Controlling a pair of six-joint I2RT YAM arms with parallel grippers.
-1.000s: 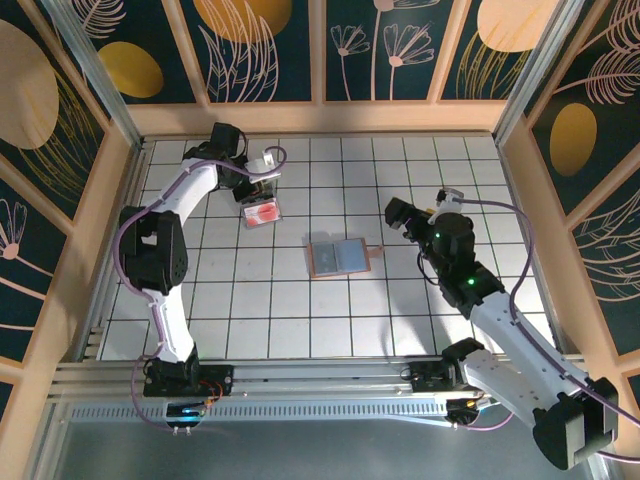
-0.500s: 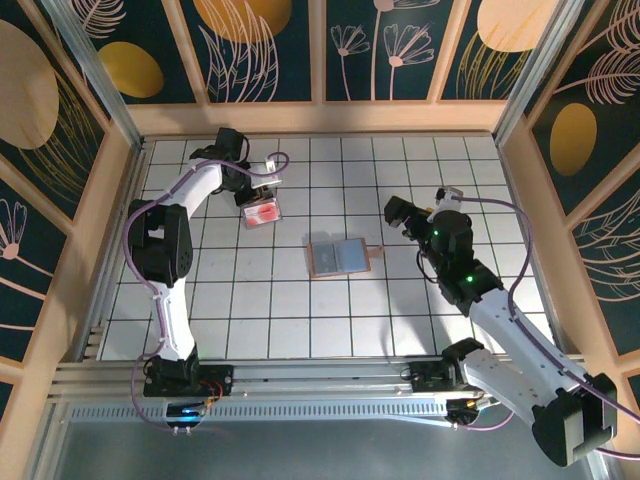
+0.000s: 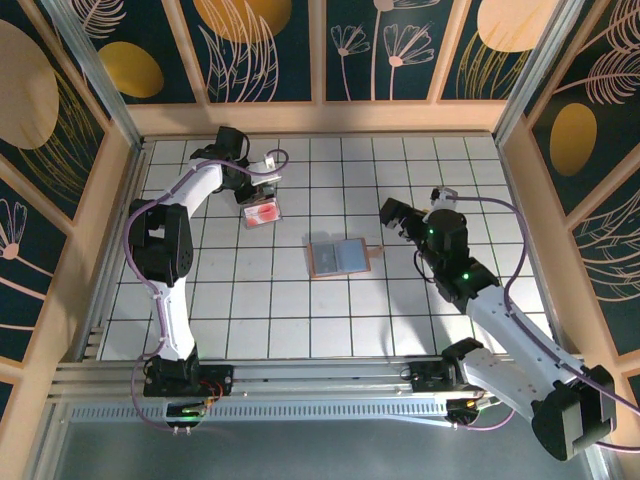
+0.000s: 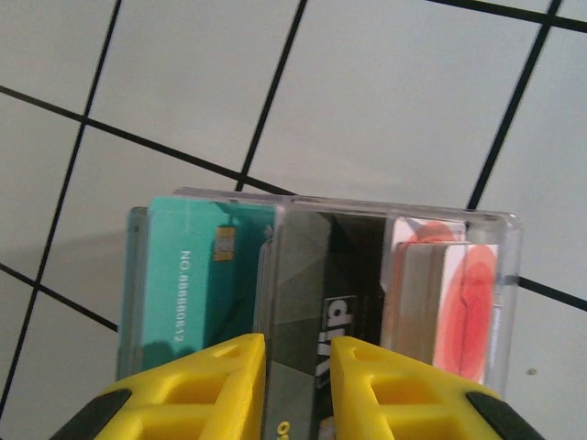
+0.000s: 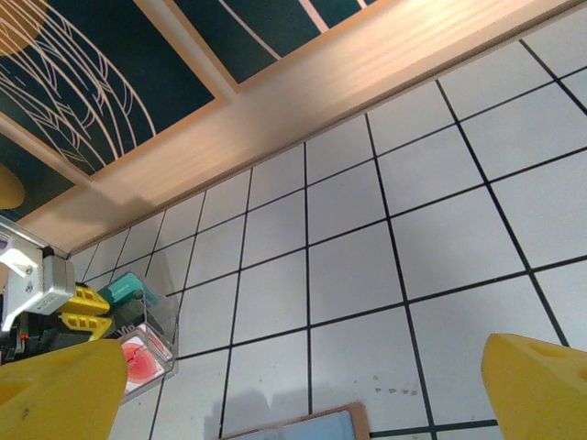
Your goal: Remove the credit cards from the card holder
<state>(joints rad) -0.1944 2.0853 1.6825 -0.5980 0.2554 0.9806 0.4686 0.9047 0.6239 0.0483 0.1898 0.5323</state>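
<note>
The left gripper [image 4: 298, 353] is hovering at the clear box [image 4: 509, 275], jaws narrowly parted over a dark card [image 4: 312, 275], probably dropping it beside the teal card [image 4: 188, 275]. The card holder [image 3: 340, 257] is lying open in the middle of the table [image 3: 260, 300]. The right gripper [image 3: 393, 215] is waiting wide open and empty.

White arms [image 3: 185, 195], black joints [image 3: 160, 250], purple cables [image 3: 125, 235], yellow fingers [image 4: 202, 385].

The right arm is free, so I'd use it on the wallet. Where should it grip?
Probably the tab jutting from the right edge of the wallet, approached from the right by the right gripper: it lies open and flat, leaving little else to pinch.
</note>
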